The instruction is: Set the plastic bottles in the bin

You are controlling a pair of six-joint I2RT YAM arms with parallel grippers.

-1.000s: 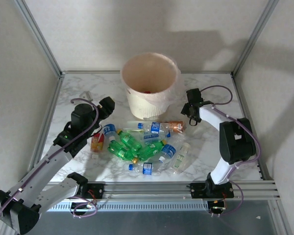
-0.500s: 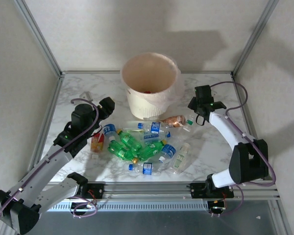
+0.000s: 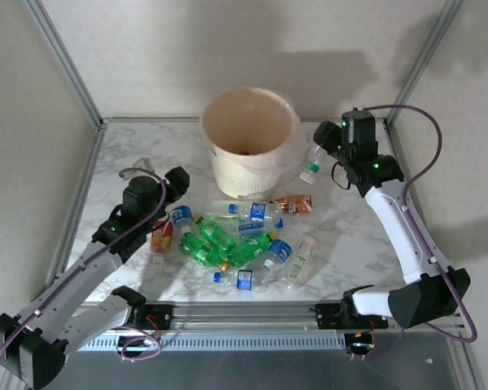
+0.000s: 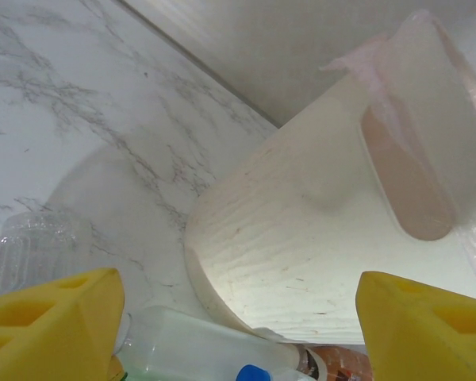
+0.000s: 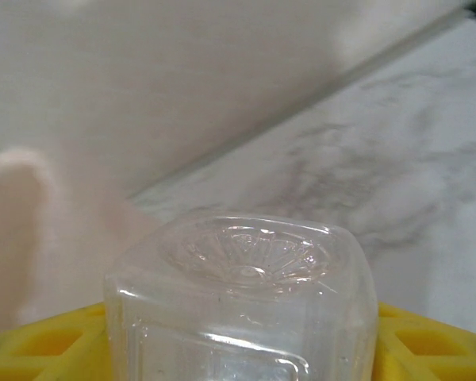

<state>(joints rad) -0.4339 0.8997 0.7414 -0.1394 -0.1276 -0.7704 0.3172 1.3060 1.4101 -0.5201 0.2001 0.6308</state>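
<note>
The bin (image 3: 239, 175), a cream-white bucket with a thin liner, stands at the back middle of the table. My right gripper (image 3: 326, 147) hangs just right of its rim, shut on a clear bottle (image 3: 315, 159) with a green label, pointing down. In the right wrist view that bottle (image 5: 246, 302) sits base-up between the yellow fingers (image 5: 47, 349). A pile of bottles (image 3: 236, 240) lies in front of the bin, with a copper-brown one (image 3: 294, 203) and a red-labelled one (image 3: 161, 236). My left gripper (image 3: 179, 180) is open at the pile's left, facing the bin wall (image 4: 317, 254).
A small clear ribbed object (image 3: 142, 161) lies at the back left, also near my left finger (image 4: 32, 246). Metal frame posts (image 3: 65, 65) and walls close in the table on three sides. The front rail (image 3: 252, 313) carries both arm bases.
My right arm has risen and swung back from beside the copper-brown bottle to the bin's right rim, carrying the clear bottle. The left arm has hardly moved.
</note>
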